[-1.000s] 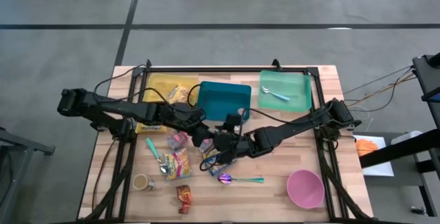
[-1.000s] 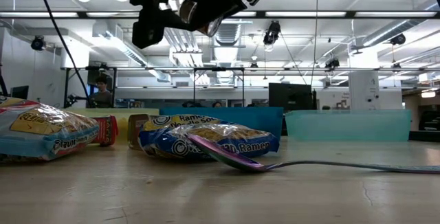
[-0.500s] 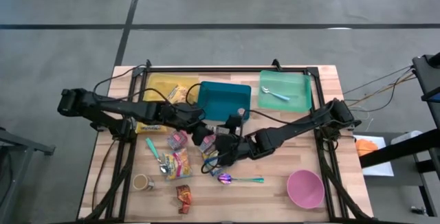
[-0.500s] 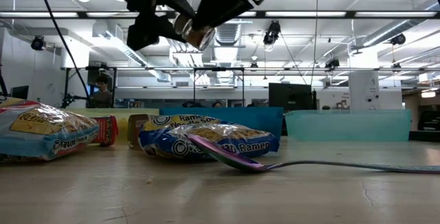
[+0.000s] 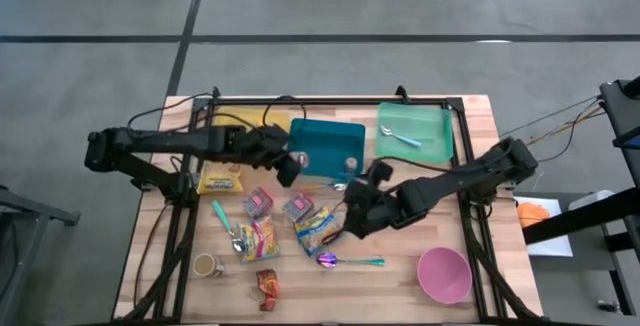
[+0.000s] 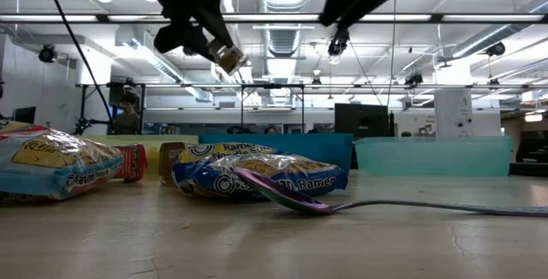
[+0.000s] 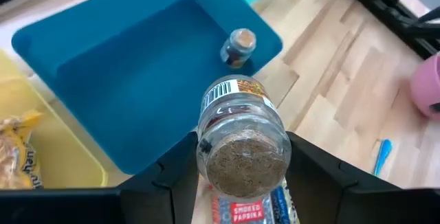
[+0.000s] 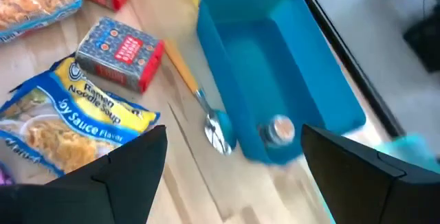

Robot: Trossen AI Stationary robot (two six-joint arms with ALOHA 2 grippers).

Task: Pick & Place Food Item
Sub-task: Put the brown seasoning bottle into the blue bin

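Note:
A clear spice jar (image 7: 240, 124) with a barcode label and brown contents is lifted over the near left corner of the blue bin (image 5: 327, 144), and my left gripper (image 5: 290, 169) is shut on it. In the low view the jar (image 6: 228, 56) hangs tilted, high above the table. A second small jar (image 7: 238, 45) stands inside the bin at its near right corner. My right gripper (image 8: 234, 183) stands open and empty, to the right of the left one and above the ramen packet (image 5: 318, 228). My left gripper pinches the jar's round body (image 7: 205, 152) between its two fingers, one on each side, near the clear end that faces the wrist camera. The fingers slant down from the table's left. The jar is lifted clear and tilted.
On the table lie a red-and-blue box (image 8: 120, 52), a metal spoon (image 8: 216, 128) beside the bin, a purple spoon (image 5: 345, 261), more packets (image 5: 258, 238) and a pink bowl (image 5: 443, 274). A yellow tray (image 5: 240, 126) and a green tray (image 5: 413, 131) flank the bin.
Both grippers met at the jar over the packets. My right gripper has let go of it and drawn back toward the table's right edge. My left gripper has carried the jar toward the far edge, to the blue bin's near left corner.

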